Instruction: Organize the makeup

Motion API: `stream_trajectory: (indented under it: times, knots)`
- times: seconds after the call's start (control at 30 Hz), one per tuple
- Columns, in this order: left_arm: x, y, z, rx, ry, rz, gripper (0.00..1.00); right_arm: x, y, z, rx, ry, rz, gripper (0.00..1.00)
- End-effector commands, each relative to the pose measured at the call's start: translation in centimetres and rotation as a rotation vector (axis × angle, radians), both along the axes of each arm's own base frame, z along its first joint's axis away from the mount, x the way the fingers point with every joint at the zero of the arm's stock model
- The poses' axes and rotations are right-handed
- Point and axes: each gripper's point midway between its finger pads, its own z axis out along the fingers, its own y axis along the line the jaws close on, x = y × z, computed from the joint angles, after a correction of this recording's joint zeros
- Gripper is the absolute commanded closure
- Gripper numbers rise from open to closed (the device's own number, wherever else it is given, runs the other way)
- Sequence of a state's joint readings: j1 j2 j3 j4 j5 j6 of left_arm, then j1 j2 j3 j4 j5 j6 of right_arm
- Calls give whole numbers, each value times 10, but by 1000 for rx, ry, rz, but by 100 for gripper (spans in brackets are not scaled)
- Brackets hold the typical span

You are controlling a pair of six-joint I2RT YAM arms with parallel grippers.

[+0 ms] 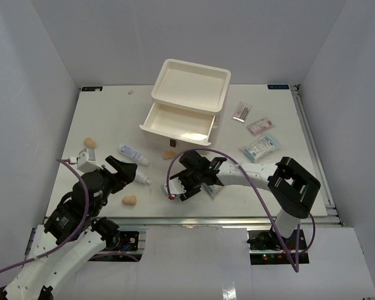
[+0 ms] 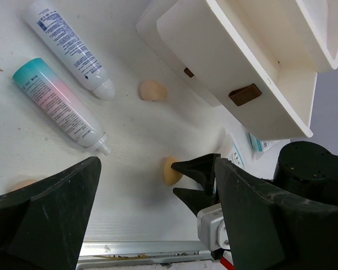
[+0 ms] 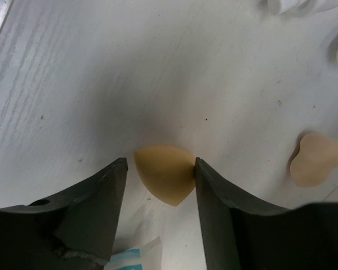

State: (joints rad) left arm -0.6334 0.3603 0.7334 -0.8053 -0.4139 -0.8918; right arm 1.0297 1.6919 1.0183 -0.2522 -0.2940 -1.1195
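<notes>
Right gripper (image 3: pixel 160 164) apart, straddling tan sponge (image 3: pixel 164 175) on bench (image 3: pixel 158 67); left gripper (image 2: pixel 158 169) apart, empty. Risk of soft sponge squirting out under off-centre squeeze.

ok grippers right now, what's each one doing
Left gripper: open, holding nothing.
Right gripper: open, fingers either side of a tan sponge, a small gap on one side, not clamped yet.

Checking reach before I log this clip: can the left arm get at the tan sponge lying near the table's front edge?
Probably yes. That sponge lies on bare table just beside the open left gripper, with nothing between them. The two tubes lie on the gripper's far side, out of the way.
</notes>
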Motion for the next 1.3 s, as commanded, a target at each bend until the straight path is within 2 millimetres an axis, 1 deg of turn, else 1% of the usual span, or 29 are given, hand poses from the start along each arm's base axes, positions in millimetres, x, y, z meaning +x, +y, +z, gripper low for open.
stream_trajectory:
  times: [0.0, 0.27, 0.37, 0.47, 0.53, 0.6, 0.67, 0.73, 0.8, 0.97, 1.0, 1.03, 1.07, 1.13, 1.17, 1.2, 1.23, 1.27]
  knots:
    - [-5, 7, 2, -14, 9, 30, 7, 13, 14, 8, 27, -50, -29, 46]
    - [-2, 0, -11, -20, 47, 16, 7, 22, 1, -10, -39, -84, -68, 52]
    - [-2, -5, -19, -28, 68, 6, 7, 21, -7, -19, -71, -82, -74, 60]
    - [-2, -10, -29, -40, 100, -3, 7, 18, -12, -22, -81, -65, -68, 70]
    - [-2, -14, -35, -47, 120, -12, 8, 15, -12, -19, -73, -45, -62, 76]
    - [-2, -17, -40, -57, 138, -16, 8, 9, -11, -11, -53, -12, -54, 80]
    - [-1, -20, -49, -61, 167, -15, 9, 1, -7, 3, -20, 29, -46, 85]
    - [-1, -22, -54, -74, 189, -8, 11, -10, -2, 23, 26, 84, -37, 89]
    - [0, -24, -59, -91, 214, 7, 14, -16, 1, 53, 95, 113, -39, 91]
    - [3, -27, -69, -118, 259, 43, 18, -46, -2, 123, 248, 182, 35, 92]
    - [4, -27, -70, -123, 263, 49, 19, -48, -3, 125, 249, 195, 41, 92]
    - [4, -27, -73, -134, 279, 65, 19, -52, -6, 140, 285, 181, 52, 92]
    - [4, -27, -75, -137, 286, 73, 19, -54, -7, 151, 309, 183, 54, 92]
    - [5, -26, -79, -149, 305, 102, 19, -55, -13, 182, 380, 154, 48, 92]
    - [5, -26, -82, -154, 318, 115, 19, -51, -14, 193, 404, 143, 35, 92]
    - [6, -26, -83, -166, 328, 126, 19, -47, -15, 209, 437, 132, 16, 92]
    - [6, -26, -85, -175, 337, 138, 19, -39, -18, 224, 468, 120, -12, 92]
    - [6, -26, -87, -180, 347, 150, 19, -26, -21, 237, 498, 106, -51, 92]
